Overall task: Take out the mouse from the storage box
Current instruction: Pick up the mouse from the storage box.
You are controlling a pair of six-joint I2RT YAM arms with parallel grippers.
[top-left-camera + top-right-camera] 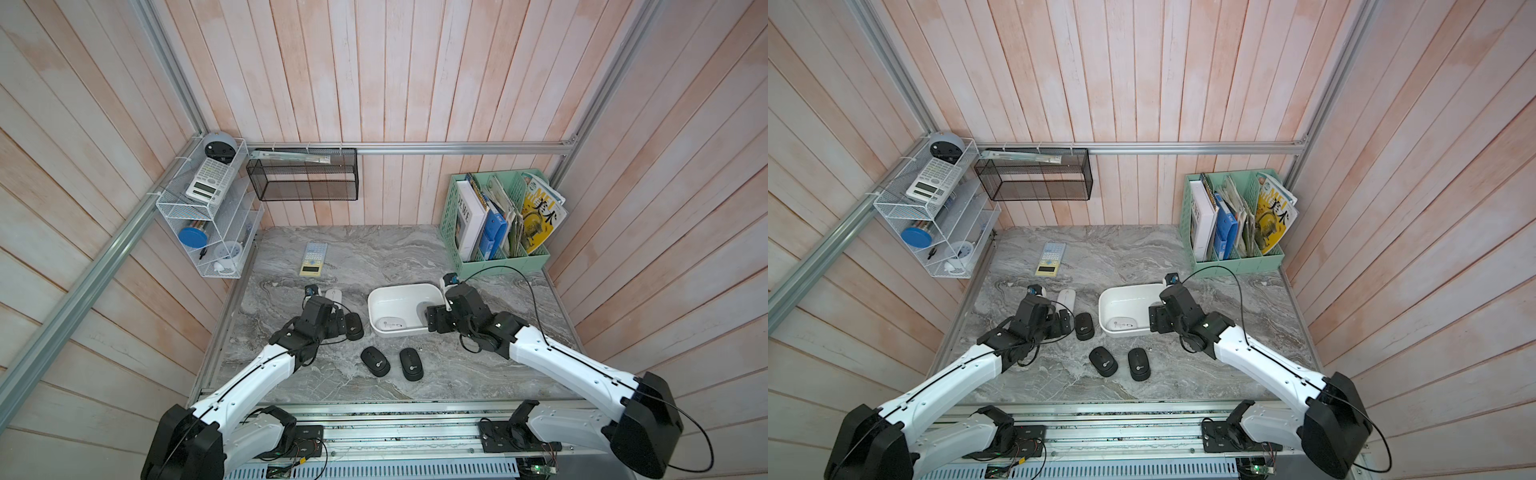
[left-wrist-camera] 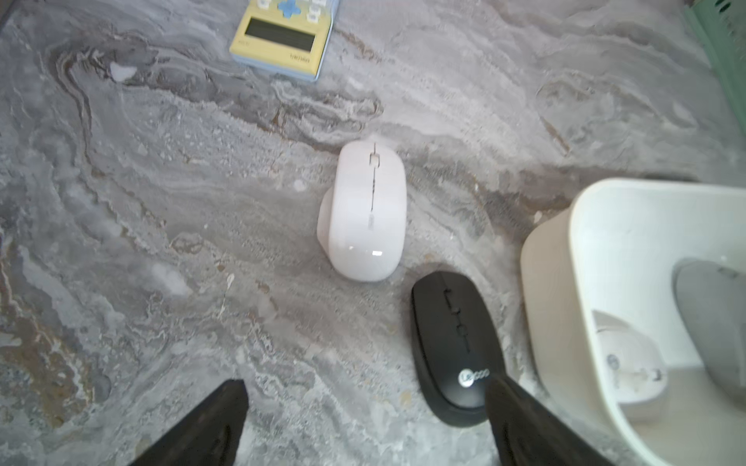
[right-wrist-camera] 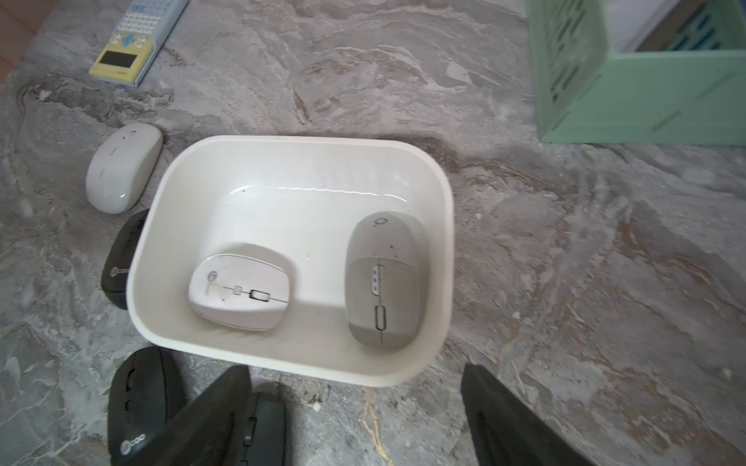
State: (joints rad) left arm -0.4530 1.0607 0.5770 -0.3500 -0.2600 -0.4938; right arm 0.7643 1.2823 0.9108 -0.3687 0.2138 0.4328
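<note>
Centrally on the marbled counter (image 1: 449,374) sits the storage box (image 1: 399,331), a shallow white tub holding two mice. A rounded white mouse (image 3: 240,286) lies crosswise near the near wall. A grey mouse (image 3: 381,282) lies lengthwise just beside the right wall, largely hidden under the arm in both top views. The right end effector (image 3: 355,371) hovers at the near right corner of the box, its jaws spread wide and empty. The left end effector (image 2: 363,387) hangs low over the counter left of the box, likewise wide and holding nothing. One of its fingers overlaps the tail of a black mouse (image 2: 456,347), but contact cannot be judged. An oval white mouse (image 2: 367,210) rests just beyond.

Handling: each boxed mouse is probably light and rigid. Its smooth domed plastic shell offers little friction, so a pinch high on the dome would likely squeeze it out of the grip. The better hold appears to be low across the narrow waist, pads on the two flanks. Both mice lie close to a wall, so one finger would have to slip into a tight gap; the grey one looks tighter. The tub itself seems light and may slide if nudged.
</note>
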